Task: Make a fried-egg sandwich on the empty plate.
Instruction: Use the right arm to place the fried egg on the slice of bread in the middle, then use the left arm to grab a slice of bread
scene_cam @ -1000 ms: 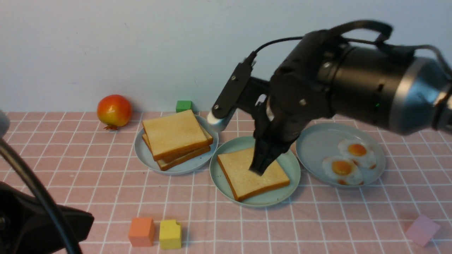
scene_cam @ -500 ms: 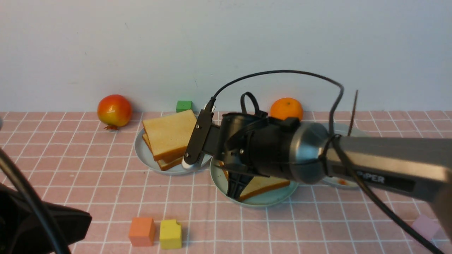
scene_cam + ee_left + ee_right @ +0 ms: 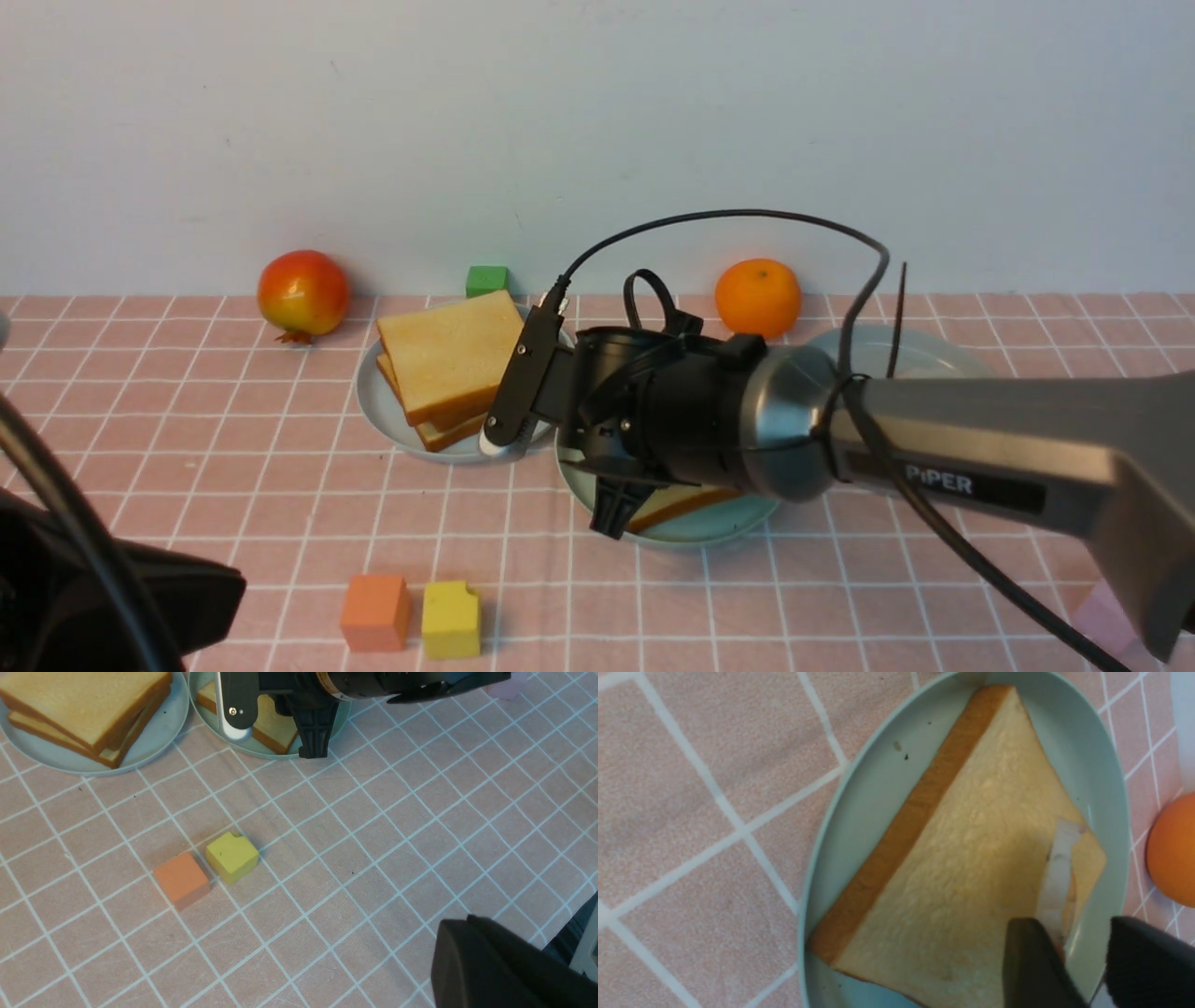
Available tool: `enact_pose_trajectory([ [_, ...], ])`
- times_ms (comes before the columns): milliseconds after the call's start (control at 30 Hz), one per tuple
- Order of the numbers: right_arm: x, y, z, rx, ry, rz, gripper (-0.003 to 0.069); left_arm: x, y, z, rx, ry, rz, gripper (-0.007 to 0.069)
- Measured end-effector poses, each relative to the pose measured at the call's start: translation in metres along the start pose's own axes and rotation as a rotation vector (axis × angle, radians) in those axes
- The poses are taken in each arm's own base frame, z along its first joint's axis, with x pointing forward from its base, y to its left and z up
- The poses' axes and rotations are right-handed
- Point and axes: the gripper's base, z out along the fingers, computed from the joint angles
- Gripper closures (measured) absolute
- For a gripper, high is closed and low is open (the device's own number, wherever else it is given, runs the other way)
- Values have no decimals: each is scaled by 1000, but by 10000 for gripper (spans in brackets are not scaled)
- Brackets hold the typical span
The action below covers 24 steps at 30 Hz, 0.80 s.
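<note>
At centre of the front view, right hand point(image 3: 1083, 942) low over the mint-green plate point(image 3: 719, 530), dark fingers point(image 3: 1031, 961) parted with bare plate visible in the gap, clamped on nothing, a thin white strip point(image 3: 1059, 868) edge-on just beside one finger. Flat on that plate, one golden toast slice point(image 3: 971, 868) with a brown crust, the toast stack point(image 3: 448, 359) to its left and the orange point(image 3: 758, 297) behind. Left hand point(image 3: 486, 956) dark at lower right of its wrist view, closed, well apart from the orange cube point(image 3: 181, 884) and yellow cube point(image 3: 232, 857) on the pink-checked tabletop point(image 3: 373, 835).
</note>
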Motion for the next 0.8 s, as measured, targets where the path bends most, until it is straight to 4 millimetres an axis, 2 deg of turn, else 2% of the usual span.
enact_pose_trajectory([
  [100,-2,4,-11,-11,6,26,168,0,0,0,0,1,0,613],
  [200,-6,4,-35,-26,-24,55,73,0,0,0,0,1,0,613],
  [267,-8,0,-61,-34,-63,83,39,0,0,0,0,1,0,613],
  [300,-8,-4,-81,-39,-85,107,37,0,0,0,1,2,0,613],
  [333,-6,-7,-91,-43,-93,121,40,0,0,2,0,9,-1,613],
  [367,0,-15,-116,-54,-98,163,55,-1,0,5,-2,21,-3,613],
  [400,2,-16,-119,-56,-97,169,62,-1,0,5,-2,21,-3,613],
  [433,13,-26,-142,-73,-82,217,90,-2,-1,15,-7,54,-6,613],
  [500,33,-39,-172,-105,-50,287,154,-5,-1,31,-19,109,-11,613],
  [533,46,-44,-187,-131,-34,323,208,-6,0,46,-34,156,-10,613],
  [567,54,-47,-197,-149,-37,346,242,-8,1,58,-52,191,-7,613],
  [600,55,-48,-200,-153,-39,351,251,-8,1,61,-56,198,-7,613],
  [633,68,-51,-216,-188,-63,386,304,-12,5,79,-84,243,-20,613],
  [667,77,-51,-225,-218,-74,404,361,-16,9,89,-103,262,-29,613],
  [800,114,-46,-256,-321,-129,463,540,-40,45,129,-132,309,-108,613],
])
